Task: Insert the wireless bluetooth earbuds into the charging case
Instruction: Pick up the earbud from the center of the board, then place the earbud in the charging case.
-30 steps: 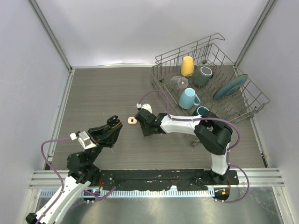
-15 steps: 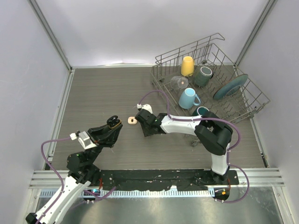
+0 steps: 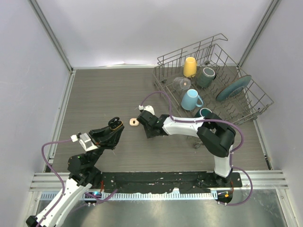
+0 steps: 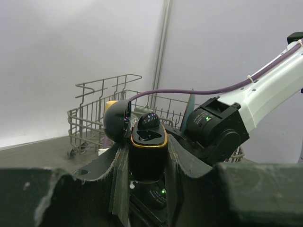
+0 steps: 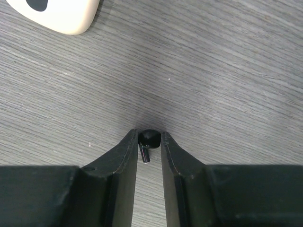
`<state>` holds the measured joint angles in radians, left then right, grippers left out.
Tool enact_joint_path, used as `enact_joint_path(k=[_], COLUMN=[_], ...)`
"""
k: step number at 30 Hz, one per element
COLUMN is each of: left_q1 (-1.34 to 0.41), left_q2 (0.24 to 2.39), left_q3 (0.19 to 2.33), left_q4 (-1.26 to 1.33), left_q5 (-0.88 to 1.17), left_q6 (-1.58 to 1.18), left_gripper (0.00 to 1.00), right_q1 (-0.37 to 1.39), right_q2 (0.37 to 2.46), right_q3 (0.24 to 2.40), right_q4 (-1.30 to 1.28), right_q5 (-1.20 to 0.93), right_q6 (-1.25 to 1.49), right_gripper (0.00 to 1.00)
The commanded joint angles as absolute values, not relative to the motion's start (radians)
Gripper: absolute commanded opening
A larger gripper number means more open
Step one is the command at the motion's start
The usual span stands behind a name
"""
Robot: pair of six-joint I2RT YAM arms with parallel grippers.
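- step in hand, as i read it: picking one earbud off the table so it can go into the case my other arm holds.
- my right gripper (image 5: 149, 142) is down at the grey wood-grain table (image 5: 227, 71), its two fingers pinched on either side of a small black stemmed earbud (image 5: 148, 138), head between the tips and stem pointing back toward the wrist.
- my left gripper (image 4: 147, 163) is clamped on a black oval charging case with a gold rim (image 4: 148, 146), held upright off the table with its domed lid hinged open to the left; something glossy and black sits in its mouth, and i cannot tell whether that is an earbud.
- a cream-white rounded case (image 3: 134, 122) lies on the table just beyond the right fingers, between the two arms; the wire dish rack (image 3: 213, 80) is well apart.
- next, i judge: lift straight up without losing the tiny pinch, carry it left to the open case, and line the stem up with a free socket before letting go.
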<state>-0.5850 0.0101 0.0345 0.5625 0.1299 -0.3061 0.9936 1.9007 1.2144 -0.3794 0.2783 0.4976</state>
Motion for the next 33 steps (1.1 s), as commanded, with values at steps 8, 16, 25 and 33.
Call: enact_joint_path(k=[8, 16, 25, 33], left_q1=[-0.583, -0.583, -0.583, -0.583], left_q2=[-0.041, -0.041, -0.041, -0.041], left_q3=[0.021, 0.02, 0.014, -0.023], left_q4=[0.574, 0.571, 0.574, 0.614], left_q5=[0.112, 0.094, 0.077, 0.069], left_q6=[-0.293, -0.294, -0.295, -0.296], left_gripper=[0.0, 0.0, 0.0, 0.0], right_q1=[0.999, 1.023, 1.123, 1.276], right_q2=[1.844, 1.562, 1.261, 1.158], right_q3=[1.174, 1.072, 0.957, 0.828], right_q4=[-0.397, -0.212, 0.085, 0.544], right_q5=[0.279, 0.37, 0.627, 0.681], right_q6=[0.474, 0.494, 0.454, 0.298], right_gripper=[0.19, 0.09, 0.01, 0.01])
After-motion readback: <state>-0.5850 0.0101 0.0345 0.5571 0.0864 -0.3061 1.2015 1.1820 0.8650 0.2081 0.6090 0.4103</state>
